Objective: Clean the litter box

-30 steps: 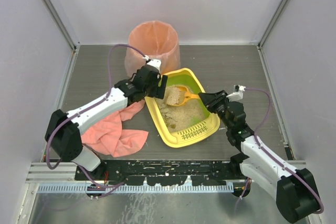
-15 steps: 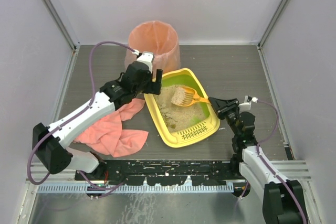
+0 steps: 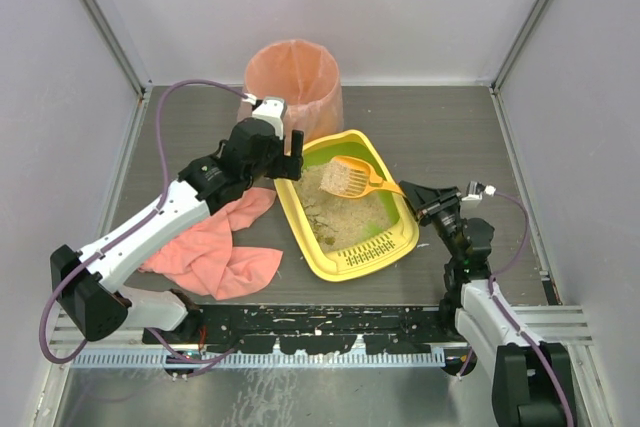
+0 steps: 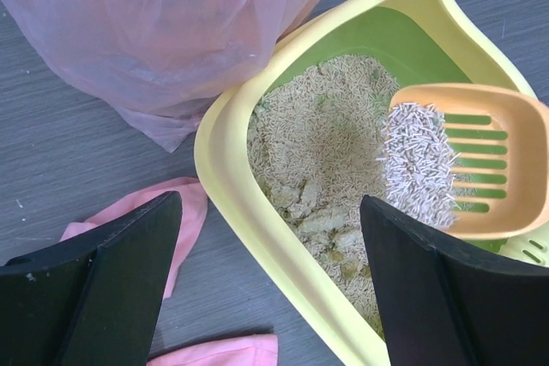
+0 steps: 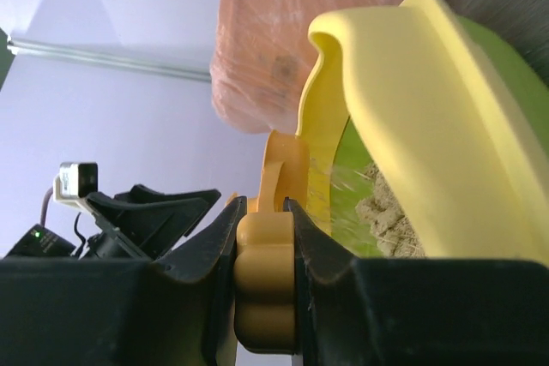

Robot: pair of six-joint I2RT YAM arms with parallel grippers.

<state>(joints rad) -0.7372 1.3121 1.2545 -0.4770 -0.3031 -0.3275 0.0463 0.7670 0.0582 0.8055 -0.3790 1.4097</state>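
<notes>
1. The step in hand looks like scooping. The right hand is clamped on the handle of the orange scoop. The scoop's slotted blade reaches out ahead of that hand and carries a heap of pale pellets above the litter.
2. The litter box lies on the desk, directly ahead of the right hand. Its right rim is just under the scoop handle, and its grated end is toward the arm bases. The same box sits below the left hand, its far-left corner between that hand's fingers in the wrist view.
3. The next move probably calls for sifting the loose pellets through the scoop's slots back into the litter box. The pink-lined bin stands beyond the scoop's tip and just past the left hand. The blade needs to stay above the box. The left hand hangs close to the scoop, so contact is a risk.
4. The right arm sits low, its forearm rising from the base. Its hand points across the box toward the bin with the jaws pressed on both sides of the handle.
5. The left arm stretches out diagonally, hand aimed downward. Its fingers are spread wide and grip nothing. A pink cloth lies on the desk behind that hand, under the forearm.
</notes>
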